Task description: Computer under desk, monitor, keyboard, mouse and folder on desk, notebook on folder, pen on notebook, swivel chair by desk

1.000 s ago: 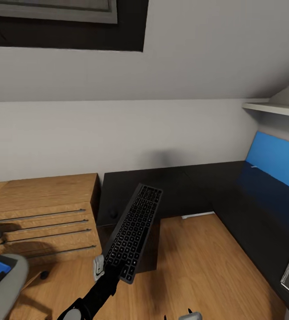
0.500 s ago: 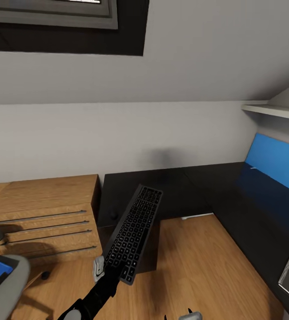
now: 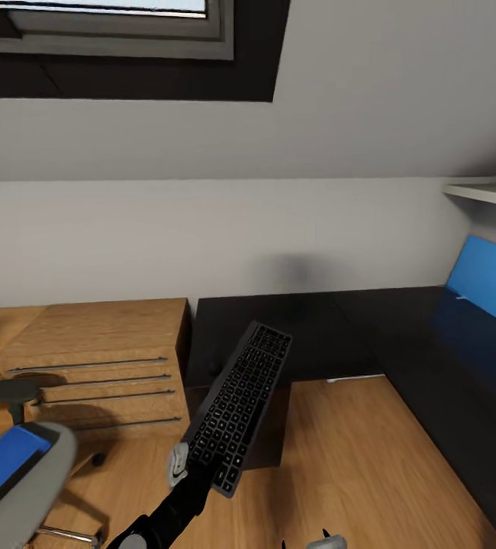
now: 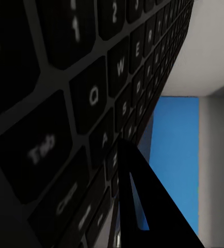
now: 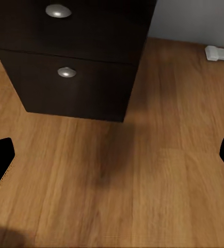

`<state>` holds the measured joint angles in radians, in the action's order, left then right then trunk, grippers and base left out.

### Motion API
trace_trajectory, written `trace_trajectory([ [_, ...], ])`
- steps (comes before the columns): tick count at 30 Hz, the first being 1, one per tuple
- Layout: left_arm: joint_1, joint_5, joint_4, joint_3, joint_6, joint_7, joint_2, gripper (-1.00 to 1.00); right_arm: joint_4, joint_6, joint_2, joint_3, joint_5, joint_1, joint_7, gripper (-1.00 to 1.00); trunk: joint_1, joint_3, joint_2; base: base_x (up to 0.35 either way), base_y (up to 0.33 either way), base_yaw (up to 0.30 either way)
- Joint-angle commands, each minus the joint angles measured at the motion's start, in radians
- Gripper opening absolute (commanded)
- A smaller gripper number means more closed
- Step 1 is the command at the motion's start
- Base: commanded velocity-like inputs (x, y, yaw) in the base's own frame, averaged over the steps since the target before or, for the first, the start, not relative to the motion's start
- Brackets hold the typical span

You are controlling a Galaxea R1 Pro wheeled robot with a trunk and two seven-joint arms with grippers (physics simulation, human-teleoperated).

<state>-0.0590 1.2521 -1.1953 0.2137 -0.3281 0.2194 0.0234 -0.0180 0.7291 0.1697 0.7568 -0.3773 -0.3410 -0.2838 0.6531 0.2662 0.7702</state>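
Observation:
My left gripper [image 3: 196, 471] is shut on the near end of the keyboard [image 3: 240, 404], a slim board with dark keys in a dark grey frame, held tilted in the air above the floor in front of the black desk [image 3: 332, 328]. Up close in the left wrist view, the keyboard [image 4: 81, 93] has keys running across it and a black finger [image 4: 138, 206] lying on them. At the lower left, the blue folder [image 3: 0, 476] lies on the grey seat of the swivel chair [image 3: 38, 488]. My right gripper [image 5: 112, 155] hangs open over bare wood floor and holds nothing; its tips also show low in the head view [image 3: 309, 543].
A black drawer unit [image 5: 76, 77] with two silver knobs stands under the desk's corner, with a white foot bar [image 5: 220, 53] behind it. Low oak drawers [image 3: 103, 358] stand left of the desk. A blue panel [image 3: 492, 293] runs along the right wall. Wood floor [image 3: 355, 465] lies open between the desk's wings.
The head view has swung left and up, so more of the chair, folder and skylight shows. The keyboard stays in my left gripper, held the same way.

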Motion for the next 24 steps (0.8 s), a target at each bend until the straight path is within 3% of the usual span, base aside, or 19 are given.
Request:
trace_trajectory([
  [1,-0.001,0.008,0.000,0.002,-0.006,0.001,0.000,-1.00,-0.002,0.003,0.001,0.009,-0.003,-0.001,-0.006,1.00,-0.004,-0.002,-0.006,0.000,0.000,0.271],
  [12,-0.001,-0.004,0.000,0.019,-0.006,0.001,-0.004,-1.00,-0.001,0.000,-0.001,0.008,-0.003,-0.001,-0.005,1.00,-0.046,-0.036,-0.083,0.000,0.000,0.274],
  [14,-0.001,-0.047,-0.004,0.019,-0.008,0.002,-0.011,-1.00,-0.001,0.001,-0.001,0.008,-0.003,0.000,-0.005,1.00,-0.054,-0.043,-0.097,0.000,0.000,0.275],
  [17,-0.001,-0.126,-0.029,0.017,-0.012,0.003,-0.052,-1.00,-0.001,0.001,0.000,0.008,-0.003,-0.001,-0.005,1.00,-0.065,-0.052,-0.118,0.000,0.000,0.275],
  [24,-0.001,-0.171,-0.113,0.027,-0.033,0.003,-0.111,-1.00,-0.002,0.001,0.001,0.009,-0.003,-0.001,-0.005,1.00,-0.092,-0.073,-0.167,0.000,0.000,0.197],
])
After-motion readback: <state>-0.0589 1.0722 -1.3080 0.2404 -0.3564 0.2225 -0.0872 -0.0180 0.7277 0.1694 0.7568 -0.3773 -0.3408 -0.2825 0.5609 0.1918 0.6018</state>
